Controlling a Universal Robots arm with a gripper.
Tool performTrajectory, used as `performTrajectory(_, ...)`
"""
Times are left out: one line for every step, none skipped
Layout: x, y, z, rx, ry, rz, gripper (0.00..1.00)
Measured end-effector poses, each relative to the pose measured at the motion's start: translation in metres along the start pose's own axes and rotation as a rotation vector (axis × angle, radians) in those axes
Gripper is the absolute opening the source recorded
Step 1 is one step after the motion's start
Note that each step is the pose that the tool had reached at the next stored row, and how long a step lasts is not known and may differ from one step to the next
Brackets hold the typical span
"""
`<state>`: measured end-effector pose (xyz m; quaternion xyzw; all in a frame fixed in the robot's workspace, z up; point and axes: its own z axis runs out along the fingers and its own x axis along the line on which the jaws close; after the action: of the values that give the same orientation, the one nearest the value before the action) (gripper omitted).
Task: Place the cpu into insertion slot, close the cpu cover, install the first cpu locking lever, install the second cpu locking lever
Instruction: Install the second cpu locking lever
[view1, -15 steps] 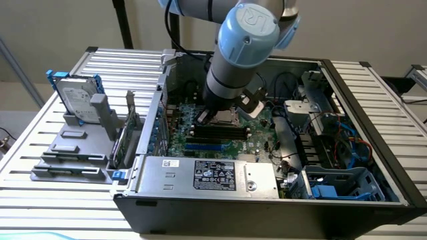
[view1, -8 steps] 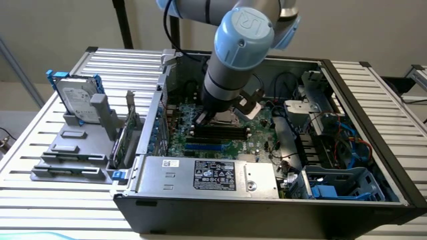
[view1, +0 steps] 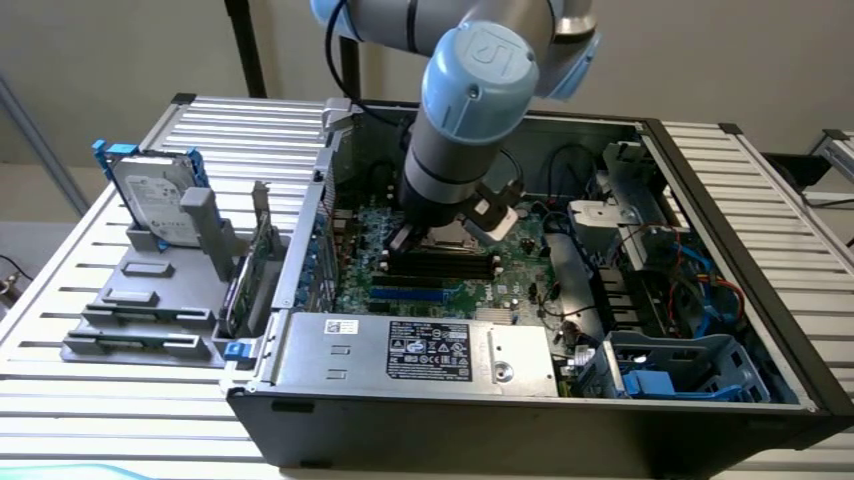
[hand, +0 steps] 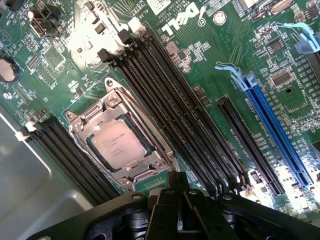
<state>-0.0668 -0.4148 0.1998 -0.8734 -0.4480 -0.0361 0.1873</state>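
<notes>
The cpu (hand: 118, 145) lies flat in the insertion slot on the green motherboard (hand: 220, 55), its pale metal face up. The silver cpu cover (hand: 94, 121) is down around it, framing the chip on all sides. My gripper (hand: 177, 199) hangs just off the socket's corner, shut and with nothing in it, its dark body close to the camera. In the exterior view my arm (view1: 461, 120) reaches down at a slant into the open computer case, over the board's middle (view1: 441, 250).
Long black memory slots (hand: 175, 115) run beside the socket, with a blue expansion slot (hand: 277, 130) farther off. The power supply (view1: 414, 350) fills the case's near side, a blue drive cage (view1: 681, 375) the right corner. A hard drive (view1: 154, 195) stands outside on a grey rack.
</notes>
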Motion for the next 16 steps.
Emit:
performTrajectory(0.000, -0.0002, 0.0009, -0.0012, 0.0000, 0.000, 0.11)
performTrajectory(0.000, -0.0005, 0.0018, -0.0023, 0.0001, -0.001, 0.11)
performTrajectory(0.000, -0.0009, 0.0027, -0.0034, 0.0002, -0.001, 0.11)
performTrajectory(0.000, -0.0014, 0.0037, -0.0044, 0.0003, -0.001, 0.11)
performTrajectory(0.000, -0.0019, 0.0047, -0.0053, 0.0007, -0.002, 0.11)
performTrajectory(0.000, -0.0024, 0.0056, -0.0061, 0.0010, -0.002, 0.11)
performTrajectory(0.000, -0.0029, 0.0065, -0.0069, 0.0012, -0.002, 0.11)
performTrajectory(0.001, -0.0035, 0.0074, -0.0078, 0.0013, -0.002, 0.11)
performTrajectory(0.001, -0.0040, 0.0082, -0.0087, 0.0013, -0.003, 0.11)
performTrajectory(0.001, -0.0045, 0.0090, -0.0097, 0.0012, -0.003, 0.11)
performTrajectory(0.001, -0.0050, 0.0098, -0.0107, 0.0010, -0.003, 0.11)
performTrajectory(0.001, -0.0054, 0.0105, -0.0121, 0.0003, -0.003, 0.11)
performTrajectory(0.002, -0.0057, 0.0111, -0.0136, -0.0007, -0.003, 0.11)
performTrajectory(0.002, -0.0060, 0.0115, -0.0156, -0.0028, -0.003, 0.11)
performTrajectory(0.002, -0.0063, 0.0117, -0.0179, -0.0054, -0.003, 0.11)
performTrajectory(0.002, -0.0065, 0.0119, -0.0200, -0.0080, -0.002, 0.11)
